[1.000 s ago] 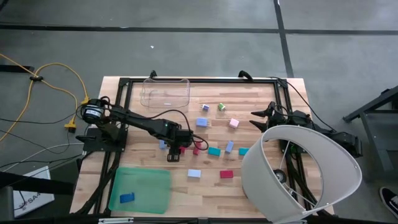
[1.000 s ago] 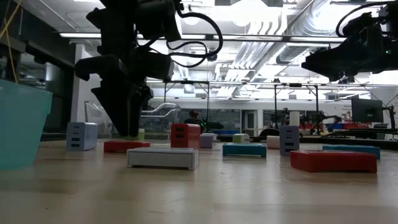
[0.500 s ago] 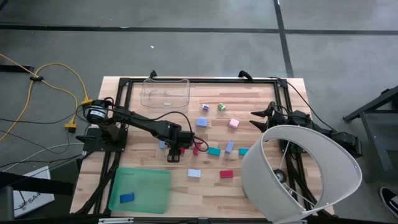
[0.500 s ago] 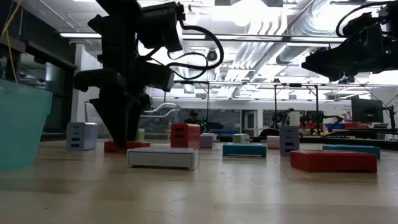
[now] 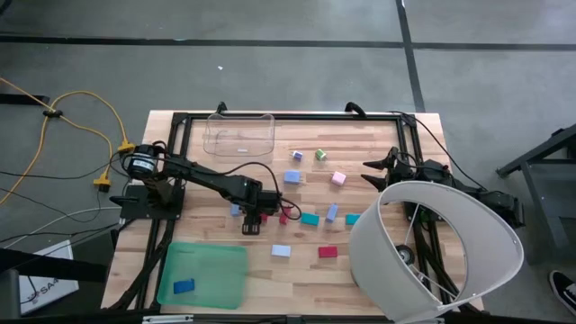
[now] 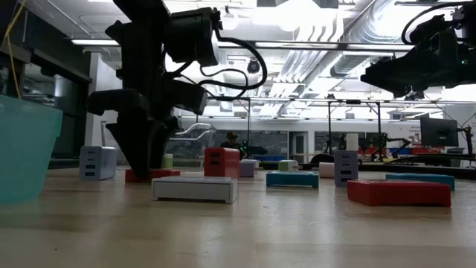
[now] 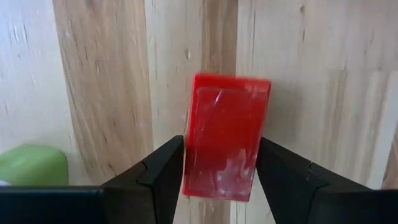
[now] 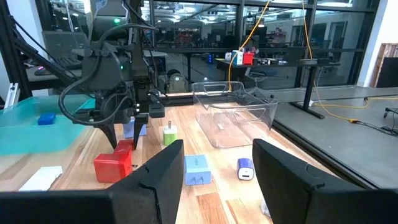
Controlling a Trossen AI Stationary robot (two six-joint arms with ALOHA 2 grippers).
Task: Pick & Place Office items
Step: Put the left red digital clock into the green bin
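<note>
The office items are small blocks scattered across the middle of the wooden table [image 5: 378, 135]. They include a teal one [image 5: 310, 219], a light blue one [image 5: 281, 251], a red one [image 5: 327, 253] and a pink one [image 5: 338, 178]. A blue block [image 5: 184, 286] lies in the green tray [image 5: 202, 274]. My left gripper [image 5: 259, 217] is down at the table top, part open around a flat red block [image 7: 227, 143] that lies flat on the wood. My right gripper [image 5: 369, 171] hangs open above the table's right side, away from the items. My left gripper has the flat red block between its two fingers [image 7: 168, 168], one on each long side [image 7: 191, 155]. The fingers come from above, pointing down, and lie across the block's width. The block [image 6: 152, 175] rests flat on the table.
A clear plastic bin [image 5: 238, 132] stands at the far edge. A cube-shaped red block [image 6: 222, 161] and a white flat block [image 6: 195, 188] sit close to the left gripper. A green block [image 7: 31, 165] lies beside it. A big white curved shade [image 5: 432, 252] covers the table's right near corner.
My left gripper has come down from just above the flat red block until its fingertips reach the table on either side of it. The block has stayed where it was. The right arm has kept still.
</note>
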